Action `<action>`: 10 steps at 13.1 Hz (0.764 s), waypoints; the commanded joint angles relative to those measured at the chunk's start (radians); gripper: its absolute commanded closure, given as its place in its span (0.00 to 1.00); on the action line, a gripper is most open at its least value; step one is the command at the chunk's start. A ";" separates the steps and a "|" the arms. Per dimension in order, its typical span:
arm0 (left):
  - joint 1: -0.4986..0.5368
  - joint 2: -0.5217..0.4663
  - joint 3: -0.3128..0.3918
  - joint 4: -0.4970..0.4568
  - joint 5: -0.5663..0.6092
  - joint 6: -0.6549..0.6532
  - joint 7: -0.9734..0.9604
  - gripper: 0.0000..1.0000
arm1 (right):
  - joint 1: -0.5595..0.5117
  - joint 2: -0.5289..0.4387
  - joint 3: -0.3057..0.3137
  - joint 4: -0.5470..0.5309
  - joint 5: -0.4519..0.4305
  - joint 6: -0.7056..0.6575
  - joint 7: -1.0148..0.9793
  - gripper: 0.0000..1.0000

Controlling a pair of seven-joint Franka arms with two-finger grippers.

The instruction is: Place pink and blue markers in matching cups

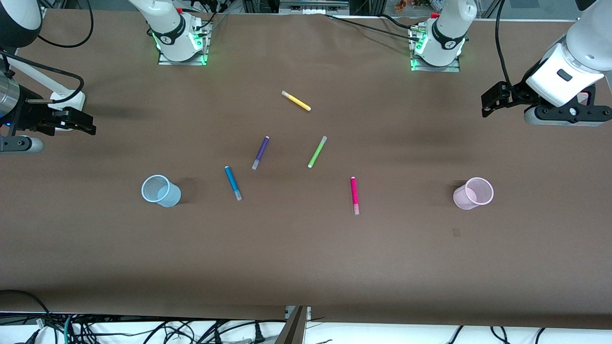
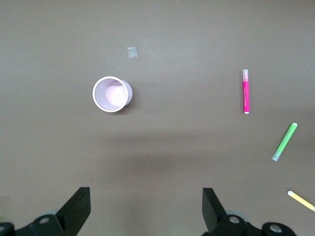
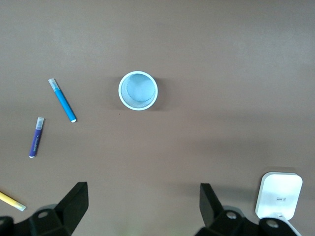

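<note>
Nothing placed yet; the whole task is still to do. Both cups are standing upright and showing empty in the wrist views. The blue cup point(image 1: 161, 190) is sitting toward the right arm's end of the table point(image 1: 306, 258), the pink cup point(image 1: 473, 193) toward the left arm's end, well apart from each other.

The blue marker point(image 1: 233, 183) is lying flat on the table near the blue cup, on the side toward the middle, not touching it. The pink marker point(image 1: 355, 195) is lying flat between the middle of the table and the pink cup, well apart from that cup.

Distractors are lying farther from the front camera: purple marker point(image 1: 260, 152), lime-green marker point(image 1: 317, 152), yellow marker point(image 1: 296, 101). None are touching the task markers.

The left claw point(image 1: 495, 101) is hanging in the air over the left arm's end of the table, fingers spread apart and holding nothing, as the left wrist view shows. The right claw point(image 1: 71, 122) is hanging over the right arm's end, fingers also spread and empty. A small white device point(image 3: 278, 194) is showing on the table in the right wrist view.

Judging remaining work: two picks, two drops, each marker into the same-coloured cup.
</note>
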 commanded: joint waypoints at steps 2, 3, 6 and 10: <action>0.005 0.015 -0.002 0.028 -0.021 -0.006 0.019 0.60 | -0.006 -0.007 -0.001 0.006 0.008 -0.016 -0.003 0.00; 0.005 0.016 -0.002 0.028 -0.022 -0.008 0.015 0.68 | -0.006 -0.007 -0.001 0.006 0.008 -0.016 -0.006 0.00; 0.005 0.016 0.001 0.027 -0.022 -0.011 0.004 0.28 | -0.006 -0.007 -0.001 0.006 0.008 -0.013 -0.006 0.00; 0.003 0.019 -0.002 0.027 -0.012 -0.009 -0.007 0.00 | -0.006 -0.007 -0.001 0.006 0.009 -0.011 -0.007 0.00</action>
